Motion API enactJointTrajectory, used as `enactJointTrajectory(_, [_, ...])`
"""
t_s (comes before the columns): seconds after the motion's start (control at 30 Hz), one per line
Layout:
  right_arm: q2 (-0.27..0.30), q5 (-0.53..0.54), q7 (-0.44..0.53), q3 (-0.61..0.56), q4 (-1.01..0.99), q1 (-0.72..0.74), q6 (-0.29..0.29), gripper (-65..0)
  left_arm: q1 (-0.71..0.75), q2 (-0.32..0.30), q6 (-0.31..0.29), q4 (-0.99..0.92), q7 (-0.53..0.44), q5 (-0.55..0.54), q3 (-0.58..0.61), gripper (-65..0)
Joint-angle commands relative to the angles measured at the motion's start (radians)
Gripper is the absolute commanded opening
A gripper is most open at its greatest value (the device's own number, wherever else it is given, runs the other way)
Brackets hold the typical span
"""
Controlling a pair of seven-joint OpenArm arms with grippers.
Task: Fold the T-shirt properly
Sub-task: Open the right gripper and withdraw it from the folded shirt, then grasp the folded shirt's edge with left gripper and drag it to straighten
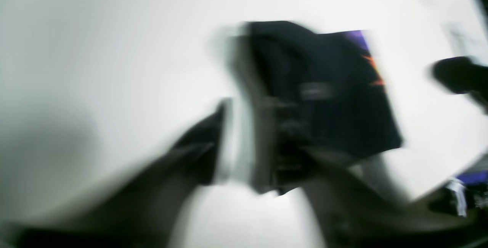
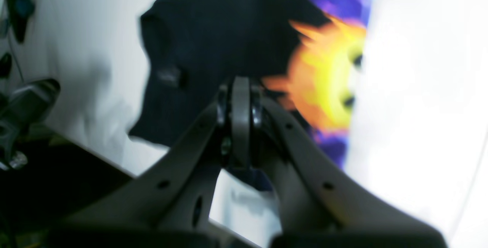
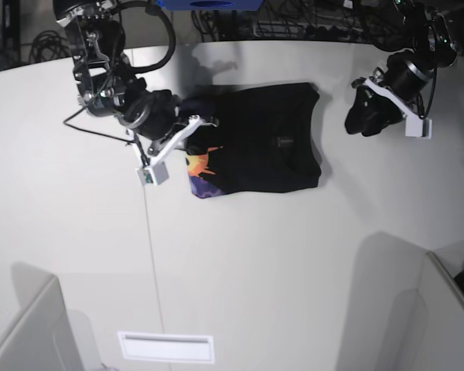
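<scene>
T-shirt lies folded near twelve o'clock on the table; we judge a fold underway, our right gripper pinched together at its nine o'clock edge, our left gripper clear at three o'clock, slightly open.

right gripper is raised with jaws pressed together; left gripper is raised well apart from it, its jaws slightly open.

You'll find no readable text here: the small tag on the T-shirt is too blurred, and the print shows only a picture.
</scene>
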Motion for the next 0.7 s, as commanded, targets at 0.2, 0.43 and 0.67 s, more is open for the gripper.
enactJointTrajectory(0.2, [-0.006, 0.007, 0.273, 0.249, 0.017, -0.182, 0.237, -65.0, -0.129, 0.053, -0.004, -0.059, -0.021, 0.086, 0.181, 0.0])
enactJointTrajectory(0.43, [0.000, 0.007, 0.319, 0.361, 0.016, -0.251, 0.282, -65.0, -0.215, 0.074, 0.106, -0.285, -0.022, 0.117, 0.265, 0.0])
enactJointTrajectory(0.67, [0.002, 0.007, 0.319, 0.377, 0.016, -0.261, 0.282, -65.0, -0.289, 0.070, 0.114, -0.407, -0.024, 0.117, 0.388, -13.2])
